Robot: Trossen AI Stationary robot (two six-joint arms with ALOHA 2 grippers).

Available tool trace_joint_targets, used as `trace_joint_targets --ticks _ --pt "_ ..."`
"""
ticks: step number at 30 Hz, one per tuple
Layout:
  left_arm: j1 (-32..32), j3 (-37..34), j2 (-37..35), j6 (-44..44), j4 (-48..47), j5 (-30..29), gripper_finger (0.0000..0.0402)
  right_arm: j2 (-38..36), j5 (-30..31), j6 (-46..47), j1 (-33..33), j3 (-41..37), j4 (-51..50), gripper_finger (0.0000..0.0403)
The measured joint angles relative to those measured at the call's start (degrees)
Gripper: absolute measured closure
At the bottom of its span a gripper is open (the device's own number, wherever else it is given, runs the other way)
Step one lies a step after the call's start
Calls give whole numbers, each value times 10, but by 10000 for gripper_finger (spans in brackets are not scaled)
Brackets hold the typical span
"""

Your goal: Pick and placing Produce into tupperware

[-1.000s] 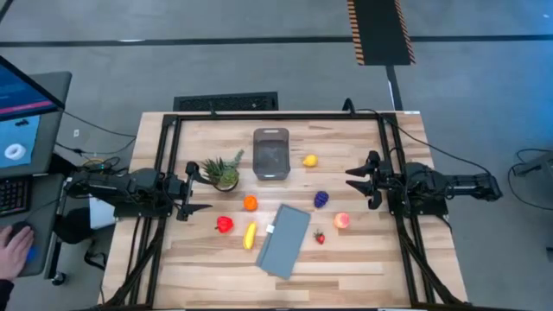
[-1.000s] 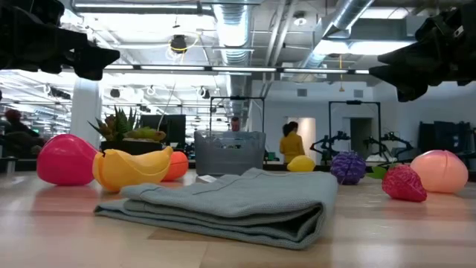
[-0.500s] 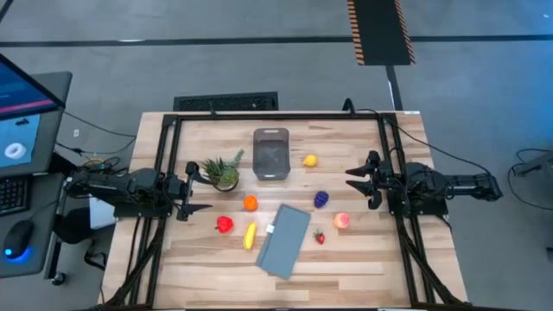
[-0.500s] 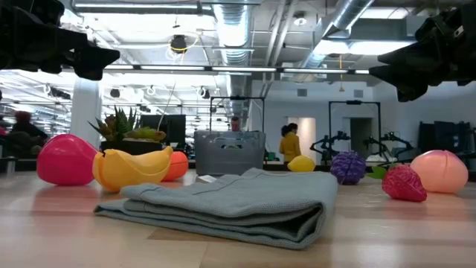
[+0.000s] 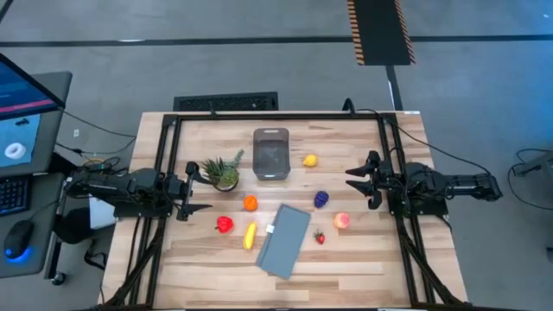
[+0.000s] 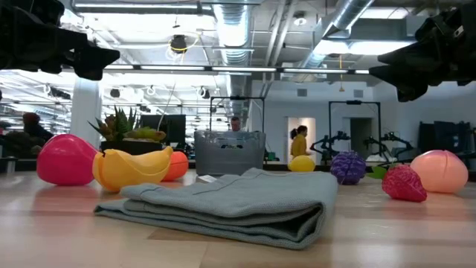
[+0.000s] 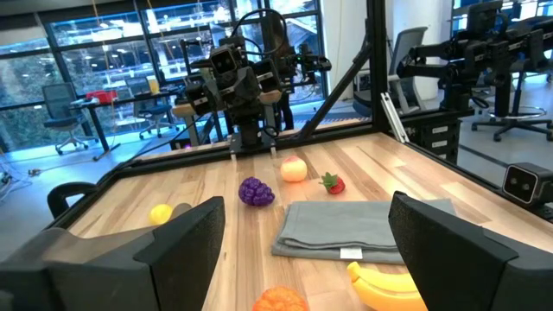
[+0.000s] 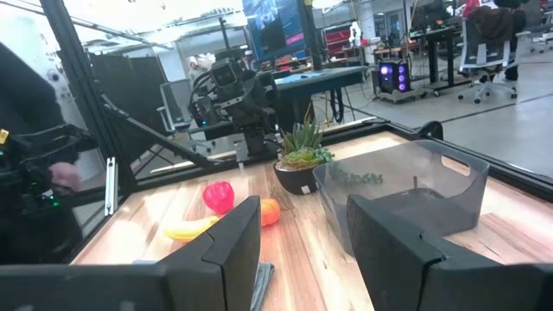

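Waiting: nothing on the table has shifted over the last second; both arms hold the same parked poses, so no fruit has been picked yet and the tupperware (image 5: 270,155) is empty.
Change off the table: a hand that lay on the mouse at the desk a second ago is gone, and a person in yellow far behind has walked a little.
Left gripper (image 5: 193,188): raised at the table's left edge, aimed inward, fingers spread wide, holding nothing.
Red fruit (image 5: 224,225): near the left arm, beside the banana (image 5: 250,235).
Orange (image 5: 250,203): just in front of the potted succulents.
Grey cloth (image 5: 284,240): folded, lying between the fruit groups.
Lemon (image 5: 309,160): just right of the tub.
Grapes (image 5: 321,199), strawberry (image 5: 320,237), peach (image 5: 341,221): loose on the wood, nearer the right arm.
Right gripper (image 5: 356,179): raised at the right edge, facing inward, fingers apart, empty.
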Motion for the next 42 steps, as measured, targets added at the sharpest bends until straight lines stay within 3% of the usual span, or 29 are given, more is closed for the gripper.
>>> trace_joint_targets --ticks 29,31,38,42 --pt "0 0 0 -5 3 0 85 0 0 0 0 0 0 207" --pt "0 0 0 -39 13 1 85 0 0 0 0 0 0 207" --pt "0 0 0 -281 73 3 85 0 2 0 0 0 0 207" --pt "0 0 0 -356 99 -19 85 0 25 -5 -6 -1 11 207"
